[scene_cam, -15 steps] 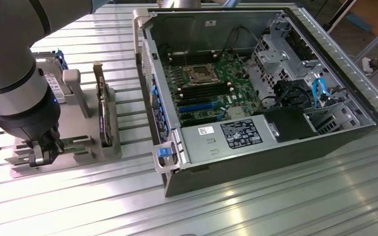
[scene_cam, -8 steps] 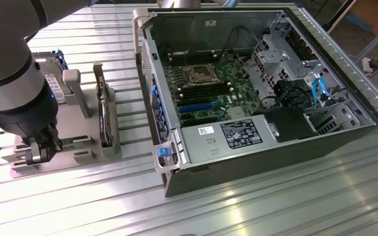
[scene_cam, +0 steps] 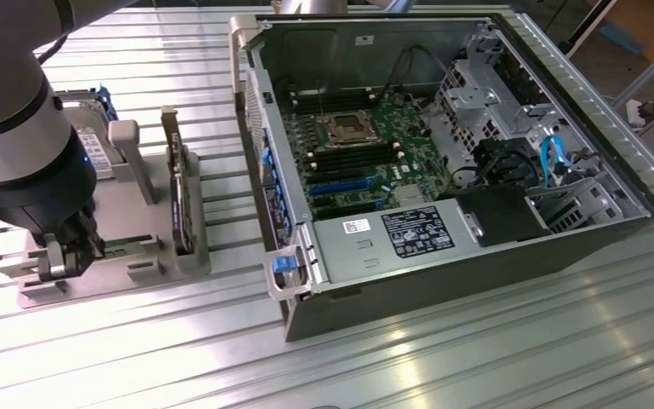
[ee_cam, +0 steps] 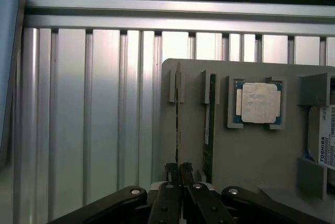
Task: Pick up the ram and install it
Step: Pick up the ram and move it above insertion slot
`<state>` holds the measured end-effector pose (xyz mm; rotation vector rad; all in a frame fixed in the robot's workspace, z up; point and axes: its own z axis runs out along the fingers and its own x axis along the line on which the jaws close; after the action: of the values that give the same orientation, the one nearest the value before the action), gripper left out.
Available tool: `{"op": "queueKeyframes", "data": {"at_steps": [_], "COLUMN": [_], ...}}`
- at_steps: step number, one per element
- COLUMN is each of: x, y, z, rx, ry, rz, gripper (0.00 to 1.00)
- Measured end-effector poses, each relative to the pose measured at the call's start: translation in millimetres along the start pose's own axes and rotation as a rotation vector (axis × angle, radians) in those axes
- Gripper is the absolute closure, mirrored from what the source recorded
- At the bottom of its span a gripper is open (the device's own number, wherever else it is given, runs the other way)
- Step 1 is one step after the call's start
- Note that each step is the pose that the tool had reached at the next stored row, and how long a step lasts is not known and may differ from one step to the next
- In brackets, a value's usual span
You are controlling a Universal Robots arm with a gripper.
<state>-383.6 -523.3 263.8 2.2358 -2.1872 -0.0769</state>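
My jaws are closed on the top edge of the ram (ee_cam: 177,130), a thin board seen edge-on. It hangs above its slot on the grey holder (ee_cam: 230,156), at the end of the holder nearest the exterior view's lower left. How far the stick runs under the jaws is hidden from me.

I judge the step in hand to be the pick-up. To do it well I would keep lifting straight up, with no twist, since a thin board pinched on its edge will want to pivot. A second green stick (ee_cam: 209,130) sits just beside it in the neighbouring slot, so any sideways drift risks a knock.

My count:
- On or just above the holder are two sticks including mine, one square processor chip (ee_cam: 259,102), one hard drive (ee_cam: 324,148) and one dark expansion card (scene_cam: 174,183).
- Well apart on the bench (scene_cam: 475,358) lies one open computer case (scene_cam: 441,294) with one motherboard (scene_cam: 356,162) inside. I cannot count its memory slots.
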Motion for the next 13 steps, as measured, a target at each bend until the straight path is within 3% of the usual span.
{"op": "queueKeyframes", "data": {"at_steps": [13], "x": [-0.5], "y": [0.9], "z": [-20.3], "rx": [0.0001], "ry": [-0.0001], "rz": [0.0], "gripper": [0.88]}}
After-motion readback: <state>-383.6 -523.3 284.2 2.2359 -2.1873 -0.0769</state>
